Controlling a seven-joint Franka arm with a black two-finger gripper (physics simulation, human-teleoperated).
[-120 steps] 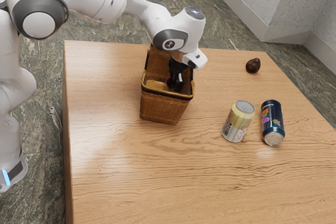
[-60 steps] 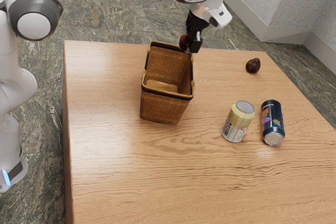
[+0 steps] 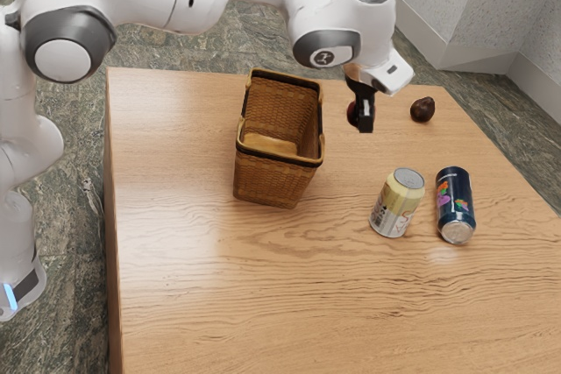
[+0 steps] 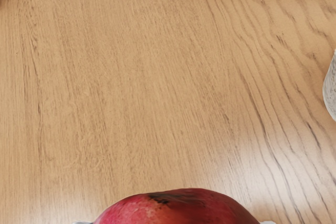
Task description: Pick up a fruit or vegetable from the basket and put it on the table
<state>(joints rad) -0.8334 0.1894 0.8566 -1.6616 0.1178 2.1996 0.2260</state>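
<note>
My black gripper (image 3: 362, 120) is over the table (image 3: 202, 278), between the basket and the dark round fruit in the exterior view. It is shut on a red fruit (image 3: 353, 114), which hangs above the wood. In the wrist view the same red fruit (image 4: 178, 208) has a dark patch on top, with a bit of the gripper at each side. The wicker basket (image 3: 273, 178) stands upright toward the exterior view's left, with a tan surface visible inside.
A yellow and white can (image 3: 397, 203) stands nearer the camera than my gripper, with a dark blue can (image 3: 454, 205) beside it. A dark brown round fruit (image 3: 422, 109) lies on the table toward the exterior view's right.
My gripper has come up out of the basket with the red fruit, moved toward the exterior view's right, then come lower over the table. The basket and cans have stayed where they were.
</note>
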